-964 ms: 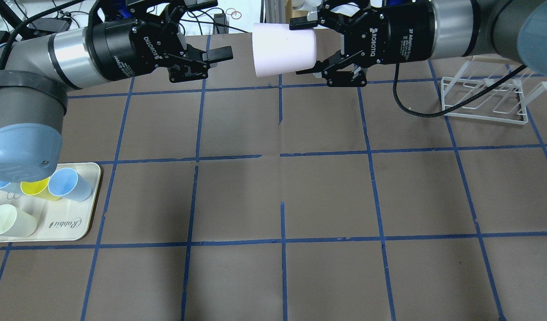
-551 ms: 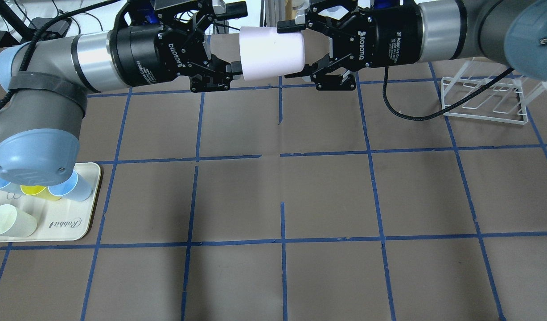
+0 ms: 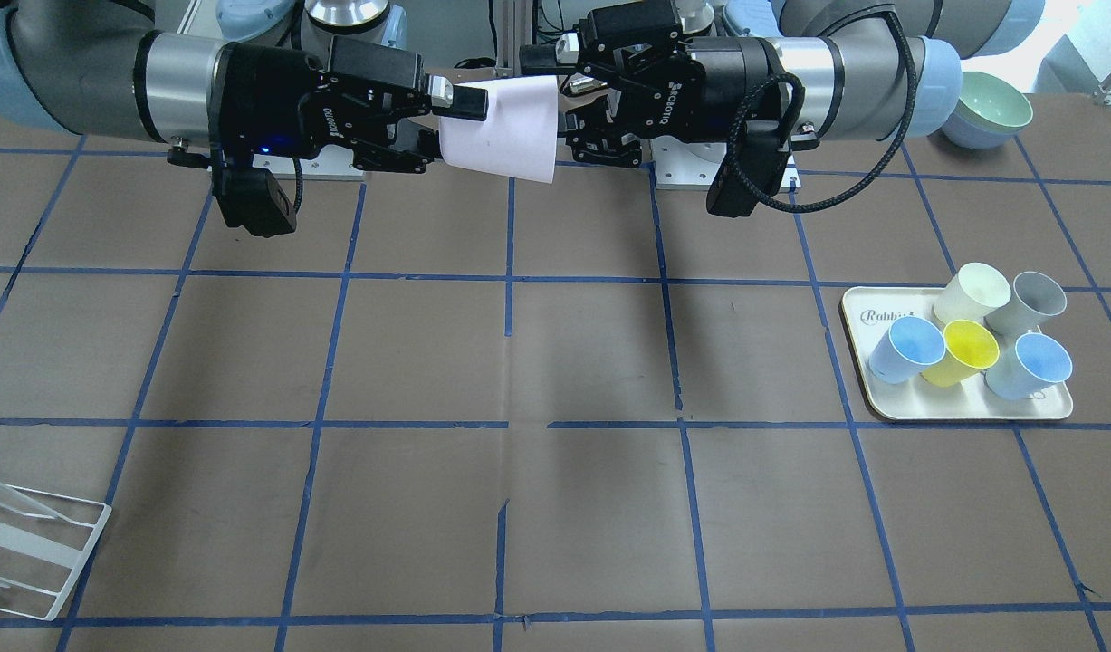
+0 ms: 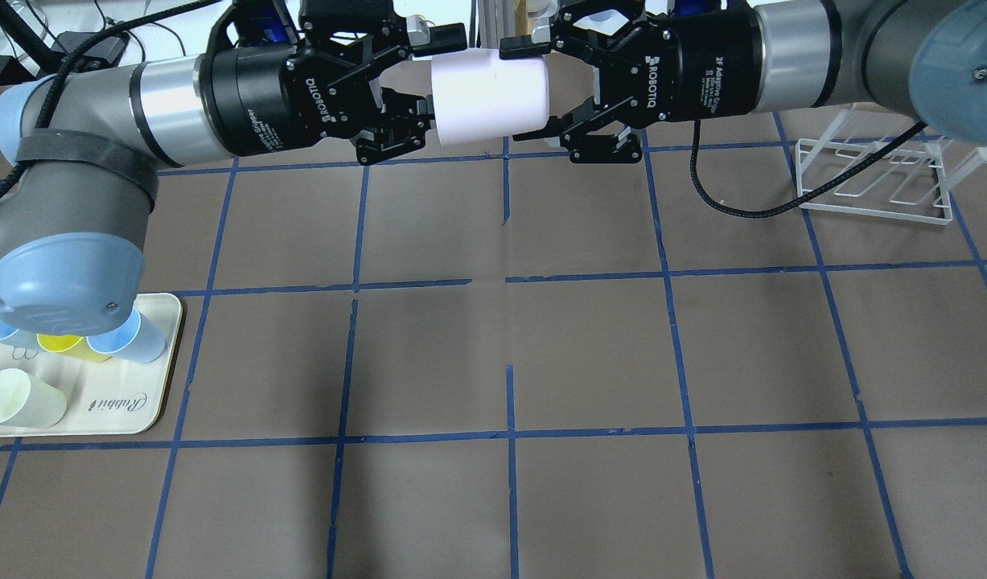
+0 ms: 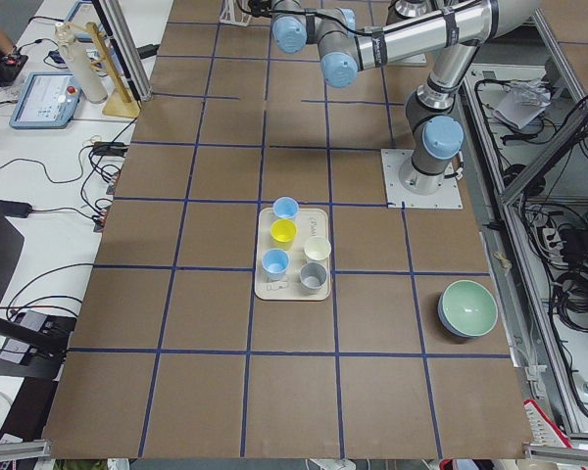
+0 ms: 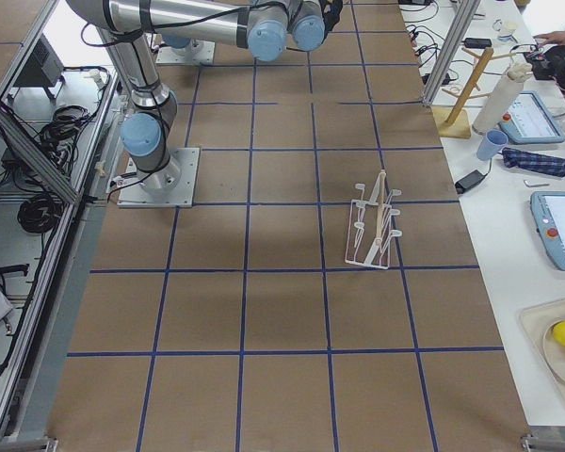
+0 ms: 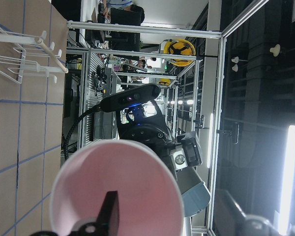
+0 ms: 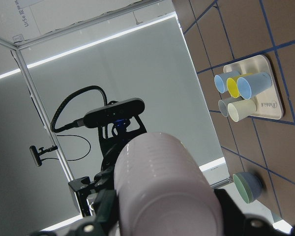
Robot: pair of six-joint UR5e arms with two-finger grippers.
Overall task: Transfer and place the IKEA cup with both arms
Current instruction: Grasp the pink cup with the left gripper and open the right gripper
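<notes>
The IKEA cup, pale pink, lies on its side in the air above the table's far middle. It also shows in the front view. My right gripper is shut on its narrow base end, and the base shows at the bottom middle of the right wrist view. My left gripper is at the cup's open mouth, its jaws still apart. One finger stands in front of the pink inside. The other finger lies over the far wall, outside.
A cream tray at the near left holds light blue, yellow, cream and grey cups. A white wire rack stands at the far right. Stacked green and blue bowls sit beside the left arm's base.
My left gripper has moved right to the cup's mouth and its jaws have narrowed. My right gripper has carried the cup a little to the left, then held still.
</notes>
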